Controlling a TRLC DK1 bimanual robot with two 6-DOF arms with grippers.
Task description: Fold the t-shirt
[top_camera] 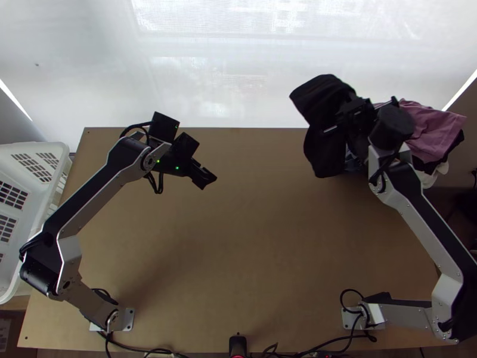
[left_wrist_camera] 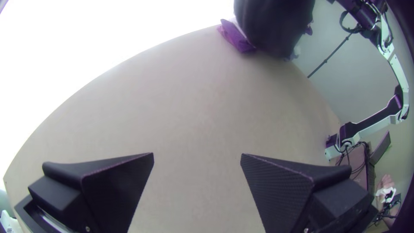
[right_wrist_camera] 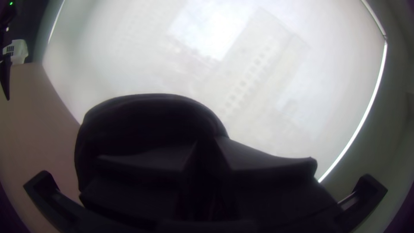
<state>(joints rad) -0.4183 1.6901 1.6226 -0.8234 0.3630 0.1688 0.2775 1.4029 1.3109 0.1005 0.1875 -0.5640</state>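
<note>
Wooden table [top_camera: 256,250], bright screen [top_camera: 208,77] behind far edge | white basket [top_camera: 45,147] beside left edge | left claw [top_camera: 206,178] nearer far-left corner, opened wide, holding nothing | black cloth [top_camera: 322,95] hangs bunched near far-right corner, right claw [top_camera: 338,124] closed on it | pink cloth [top_camera: 430,128] at this corner
</note>
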